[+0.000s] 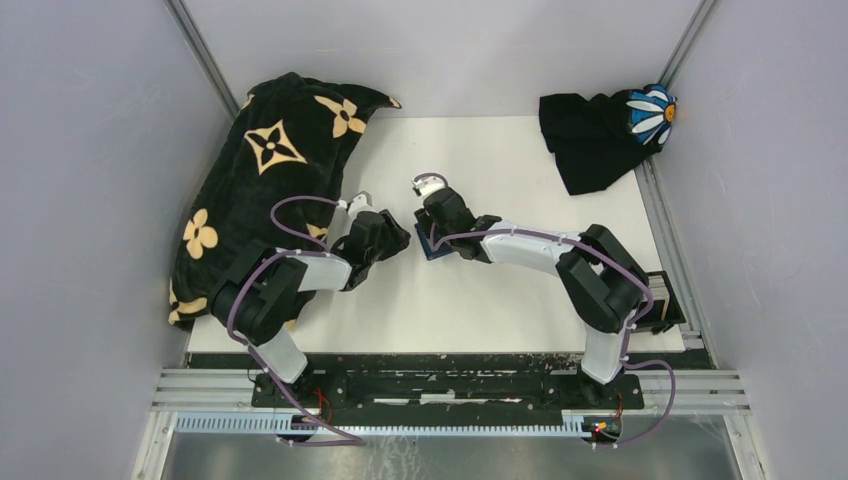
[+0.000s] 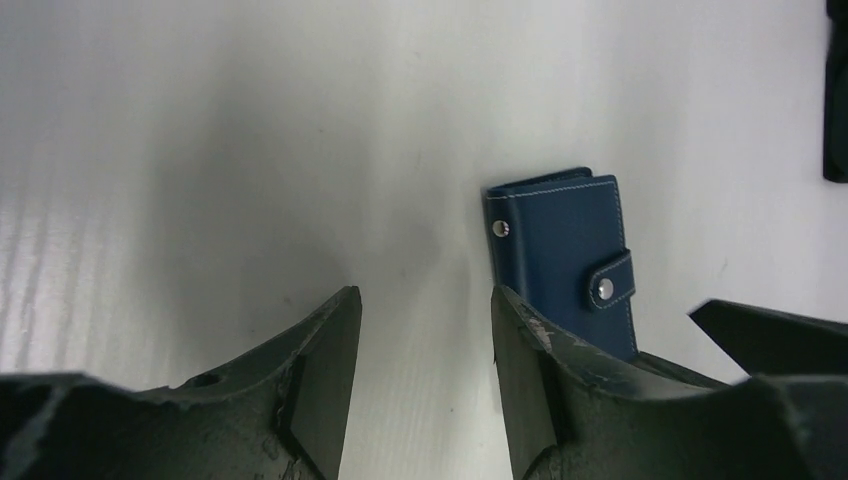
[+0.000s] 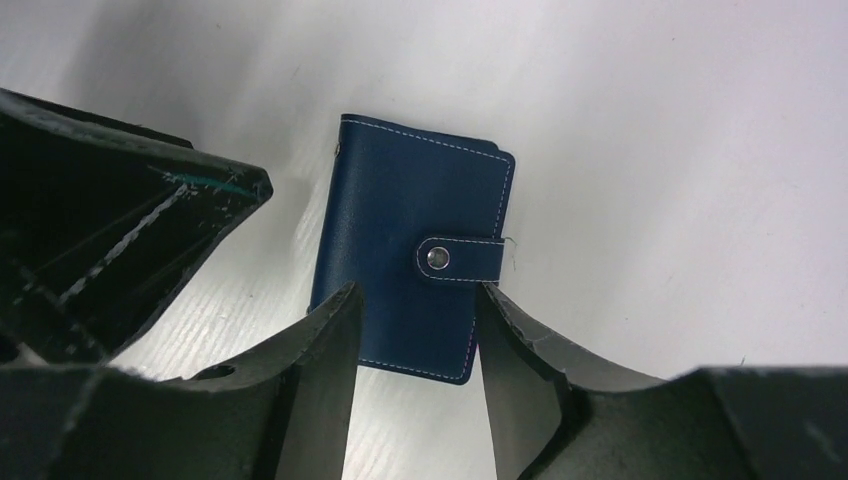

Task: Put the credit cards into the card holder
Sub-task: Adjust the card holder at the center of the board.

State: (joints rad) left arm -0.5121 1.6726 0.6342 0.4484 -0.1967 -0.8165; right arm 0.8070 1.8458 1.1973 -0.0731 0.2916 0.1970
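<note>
The card holder point(image 3: 410, 220), a navy-blue wallet, lies flat on the white table, folded shut with its tab snapped. It also shows in the left wrist view point(image 2: 565, 250) and, mostly covered, in the top view point(image 1: 430, 249). My right gripper point(image 3: 418, 295) is open just above the wallet's near end, one finger on each side, empty. My left gripper point(image 2: 425, 300) is open and empty just left of the wallet, over bare table. In the top view the left gripper point(image 1: 400, 241) and the right gripper point(image 1: 433, 232) are close together. The credit cards are in the black tray at the right edge, partly hidden by the right arm.
A black blanket with tan flowers point(image 1: 260, 180) is heaped along the table's left side. A black cloth with a daisy point(image 1: 600, 130) lies at the back right corner. A black tray point(image 1: 662, 300) sits at the right edge behind the right arm.
</note>
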